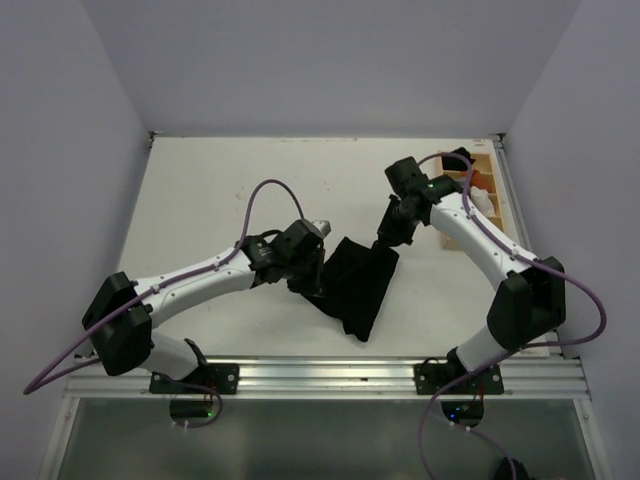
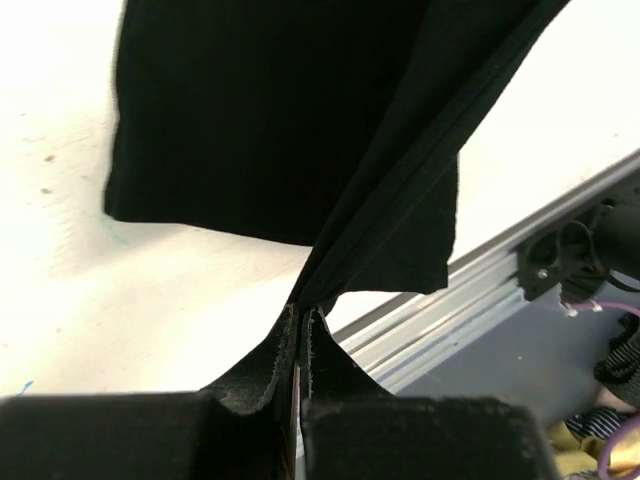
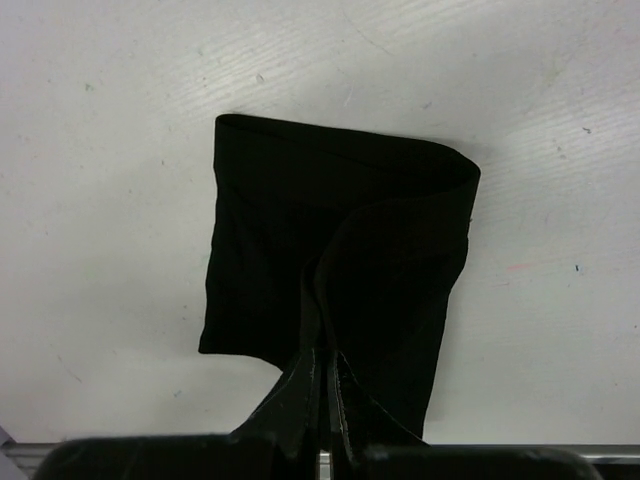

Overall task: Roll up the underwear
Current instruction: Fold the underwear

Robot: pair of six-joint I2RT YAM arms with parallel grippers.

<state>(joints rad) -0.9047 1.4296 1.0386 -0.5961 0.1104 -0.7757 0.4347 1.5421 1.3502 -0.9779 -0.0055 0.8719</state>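
Top external view: a white table (image 1: 220, 200) fills the scene, with a metal rail (image 1: 330, 375) along its near edge; the left arm (image 1: 190, 275) reaches in from the near left and the right arm (image 1: 480, 235) from the near right, both bent toward the middle. The underwear (image 1: 360, 285) is black and lies on the table near the middle, a little toward the near edge, between the two grippers; a wooden tray (image 1: 487, 180) sits at the far right edge, well apart from it. The left gripper (image 1: 317, 288) is closed tight on the garment's left edge, a taut fold running from its fingers (image 2: 285, 350); the right gripper (image 1: 386, 244) is clamped on the middle of the far edge, with cloth pinched between its fingers (image 3: 300, 375).
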